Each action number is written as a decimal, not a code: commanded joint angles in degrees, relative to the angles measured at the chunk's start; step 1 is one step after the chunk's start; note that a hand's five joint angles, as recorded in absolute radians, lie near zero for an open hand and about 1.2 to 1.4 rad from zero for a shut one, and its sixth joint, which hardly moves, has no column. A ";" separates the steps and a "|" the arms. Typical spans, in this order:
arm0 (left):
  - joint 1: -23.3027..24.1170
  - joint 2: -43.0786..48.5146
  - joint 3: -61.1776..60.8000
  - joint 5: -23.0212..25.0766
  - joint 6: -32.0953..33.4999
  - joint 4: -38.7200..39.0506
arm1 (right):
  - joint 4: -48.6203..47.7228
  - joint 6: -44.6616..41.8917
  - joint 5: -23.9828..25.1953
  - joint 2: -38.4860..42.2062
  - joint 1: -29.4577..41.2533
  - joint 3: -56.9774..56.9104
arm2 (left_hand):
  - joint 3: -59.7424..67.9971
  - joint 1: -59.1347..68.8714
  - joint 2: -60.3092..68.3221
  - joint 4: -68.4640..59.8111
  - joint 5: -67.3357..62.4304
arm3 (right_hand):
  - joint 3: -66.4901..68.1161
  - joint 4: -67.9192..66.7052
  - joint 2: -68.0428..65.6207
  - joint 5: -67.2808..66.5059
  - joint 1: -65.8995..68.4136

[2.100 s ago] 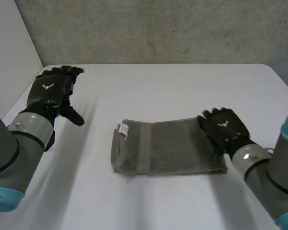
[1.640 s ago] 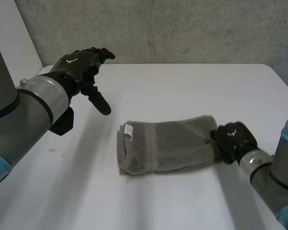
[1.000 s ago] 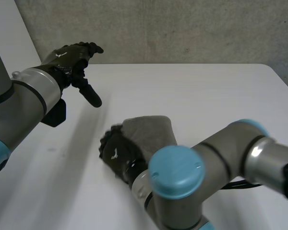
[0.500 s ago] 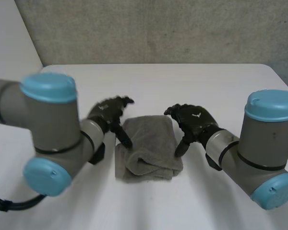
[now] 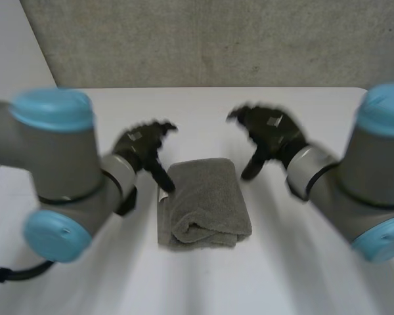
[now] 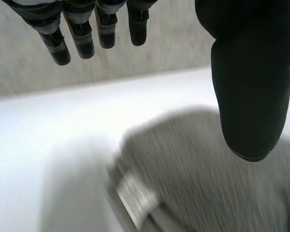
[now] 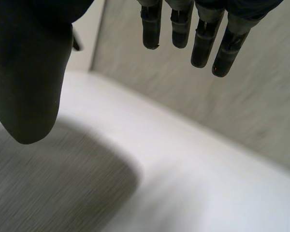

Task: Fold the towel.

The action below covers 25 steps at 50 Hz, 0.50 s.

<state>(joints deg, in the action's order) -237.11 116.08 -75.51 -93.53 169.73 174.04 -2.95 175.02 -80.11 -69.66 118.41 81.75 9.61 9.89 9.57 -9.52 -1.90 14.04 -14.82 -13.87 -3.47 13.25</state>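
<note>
Grey towel (image 5: 203, 203) lies doubled over in the middle of the table (image 5: 282, 275) — the right hand (image 5: 269, 131), which carried its end across, has lifted clear, the left hand (image 5: 144, 141) has come to its left edge, both spread wide and empty — so the fold looks done.

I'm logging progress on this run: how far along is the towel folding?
Done: the towel lies folded into a compact bundle on the table. In hand: nothing; the left hand and right hand are open, one on each side, gripping no cloth. Left: perhaps neatening the rolled near edge; otherwise it looks finished.
</note>
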 commanded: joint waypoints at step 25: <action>-8.36 -19.76 11.18 -4.11 3.59 -22.08 | 15.60 -0.39 -9.19 -16.83 -10.83 -7.66 | 1.44 1.17 1.48 -1.54 0.84 | -4.04 4.82 3.87 3.47 -3.25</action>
<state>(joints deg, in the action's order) -245.70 96.12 -64.03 -96.09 173.19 151.67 12.52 174.64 -89.34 -86.86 107.38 74.07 9.69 9.90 9.68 -9.64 -1.90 14.04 -14.81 -13.87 -3.47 13.22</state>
